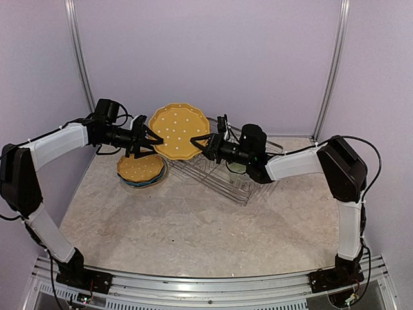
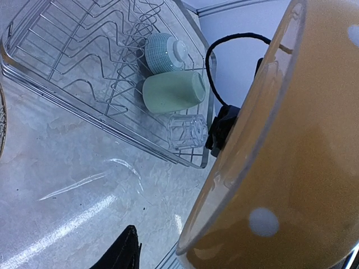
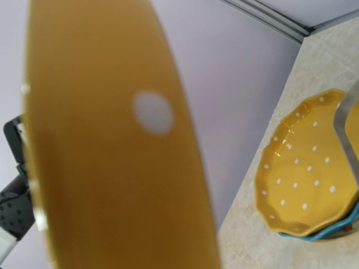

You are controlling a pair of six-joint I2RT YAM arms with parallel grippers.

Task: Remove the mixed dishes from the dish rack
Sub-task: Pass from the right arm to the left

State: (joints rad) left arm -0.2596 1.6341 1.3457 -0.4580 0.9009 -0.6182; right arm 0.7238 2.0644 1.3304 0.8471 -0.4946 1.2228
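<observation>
An orange scalloped plate (image 1: 177, 131) with white dots hangs upright in the air between my two grippers. My right gripper (image 1: 201, 143) is shut on its right rim. My left gripper (image 1: 147, 139) straddles the left rim, open; one finger (image 2: 124, 252) stands apart from the plate (image 2: 291, 168), the other is hidden behind it. In the right wrist view this plate (image 3: 112, 168) fills the left half. A second orange plate (image 1: 141, 169) lies on a blue plate (image 3: 331, 232) on the table. The dish rack (image 1: 219, 177) holds a pale green mug (image 2: 171, 92), a clear glass (image 2: 188, 130) and a small light-blue bowl (image 2: 165, 51).
The stack of plates lies left of the rack, just below the left gripper. The purple back wall stands close behind the raised plate. A black cable (image 2: 224, 50) loops above the rack's right end.
</observation>
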